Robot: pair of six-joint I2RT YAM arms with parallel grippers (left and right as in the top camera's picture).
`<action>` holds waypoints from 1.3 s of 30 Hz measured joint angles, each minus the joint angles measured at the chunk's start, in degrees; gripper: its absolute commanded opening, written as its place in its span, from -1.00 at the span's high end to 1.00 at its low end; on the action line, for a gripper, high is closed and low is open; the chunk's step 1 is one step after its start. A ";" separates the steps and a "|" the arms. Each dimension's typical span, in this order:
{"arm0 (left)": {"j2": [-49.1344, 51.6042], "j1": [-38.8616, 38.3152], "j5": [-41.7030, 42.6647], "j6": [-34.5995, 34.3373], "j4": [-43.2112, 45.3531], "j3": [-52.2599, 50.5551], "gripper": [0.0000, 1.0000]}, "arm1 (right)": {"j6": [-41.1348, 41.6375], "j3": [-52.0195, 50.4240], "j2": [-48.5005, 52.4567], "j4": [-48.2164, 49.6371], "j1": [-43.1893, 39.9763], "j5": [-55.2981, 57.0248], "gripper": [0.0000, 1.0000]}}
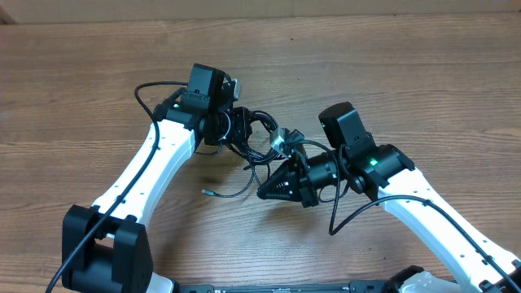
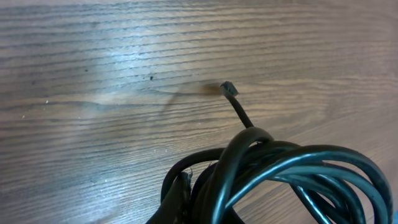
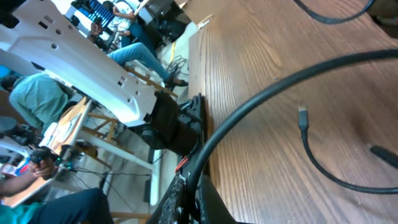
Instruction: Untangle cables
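Two arms meet over one black knot of cables (image 1: pixel 262 140) in the middle of the worktop (image 1: pixel 81 65).

Overhead: the left fingers (image 1: pixel 238 129) are buried in the left side of the knot, closed, with loops bunched against them. The right fingers (image 1: pixel 262 194) sit just below the knot, pinched to a point, and a strand seems to run from the tip up into the tangle. One thin tail (image 1: pixel 210 193) hangs above the wood to the left of the right fingers. My read: one side anchors the bundle while the other has a single strand to draw out, so the two pulls would oppose each other.

Left wrist: thick glossy loops (image 2: pixel 292 168) fill the bottom right, hard against the camera, which fits a closed grip on the coil. The fingers themselves barely show. A stiff end with a small plug (image 2: pixel 229 88) pokes out and casts a shadow, so it is probably lifted off the wood.

Right wrist: the fingers are closed on one strand (image 3: pixel 280 81) that arcs up to the right. A thinner cord (image 3: pixel 303 117) hangs loose beyond it. Risk: the strand snags and drags the whole knot.
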 measured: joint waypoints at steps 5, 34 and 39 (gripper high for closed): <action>0.00 0.02 -3.04 -5.62 0.09 0.00 0.91 | -0.15 0.00 0.02 -5.86 0.02 6.56 0.71; 0.00 0.17 1.14 7.10 -0.90 0.02 0.91 | 12.28 -0.02 0.02 2.40 0.15 54.77 0.20; 0.00 0.17 1.64 8.20 -0.81 0.02 0.92 | 11.23 -0.02 0.02 3.41 0.15 47.23 0.21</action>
